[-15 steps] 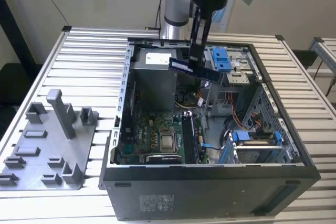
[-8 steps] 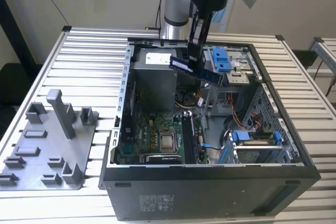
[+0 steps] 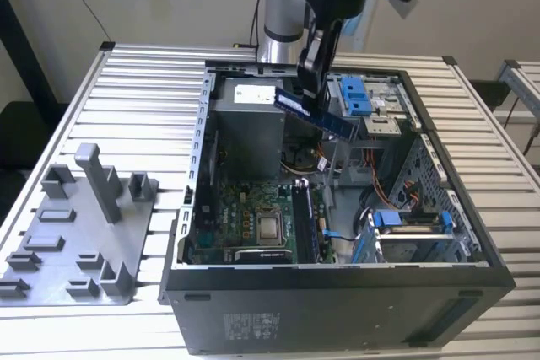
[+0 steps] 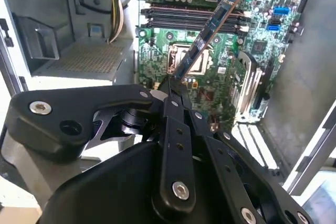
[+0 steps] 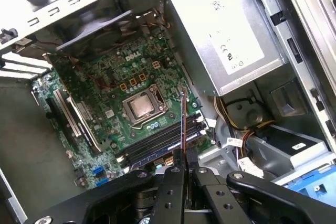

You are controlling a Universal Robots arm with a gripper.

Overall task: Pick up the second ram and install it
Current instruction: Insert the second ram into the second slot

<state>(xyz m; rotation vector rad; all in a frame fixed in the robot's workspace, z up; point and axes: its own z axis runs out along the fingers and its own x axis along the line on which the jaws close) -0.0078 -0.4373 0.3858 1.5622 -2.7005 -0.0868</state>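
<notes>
A slatted metal table (image 3: 143, 82) is seen in the exterior view, with an open computer case (image 3: 337, 301) laid on it and a grey plastic tray (image 3: 80, 255) set just beside the case toward the exterior view's left. Inside the case a green motherboard (image 5: 105, 82) is exposed, and its long black memory slots (image 4: 184, 17) are shown in both wrist views. The second ram (image 3: 314, 113) is held tilted in the air above the open case, apart from the slots, with the jaws closed tight on the middle of it.
</notes>
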